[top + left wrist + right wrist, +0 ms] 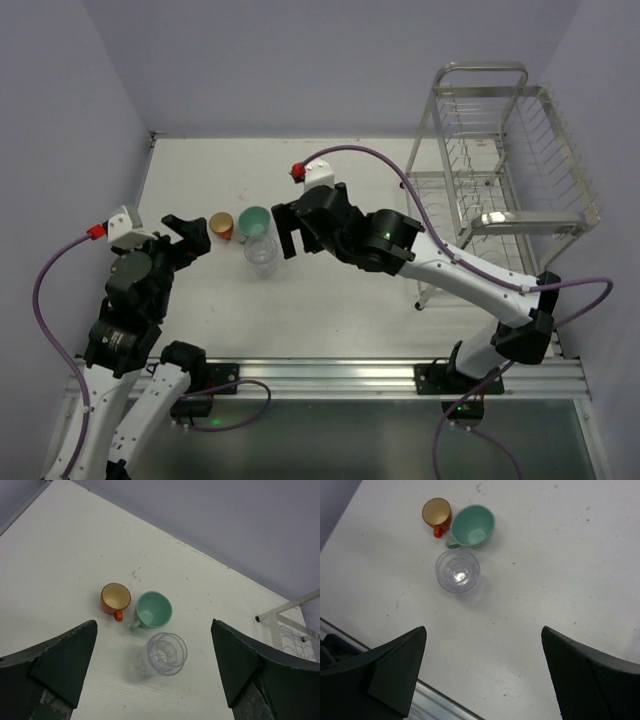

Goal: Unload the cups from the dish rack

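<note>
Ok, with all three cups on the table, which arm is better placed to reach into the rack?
Right, likely. It is bolted beside the dish rack, though the right claw, open, hangs near the glass tumbler. The left claw, also open, is beyond the cups.

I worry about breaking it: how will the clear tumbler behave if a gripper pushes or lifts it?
The clear tumbler looks rigid and glossy, so probably slippery, perhaps breakable. It stands upright, so a high push may tip it.

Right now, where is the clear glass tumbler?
In the top view, the glass tumbler stands upright on the table, left of centre, just on the near side of the mint-green mug and well apart from the dish rack at the right.
</note>
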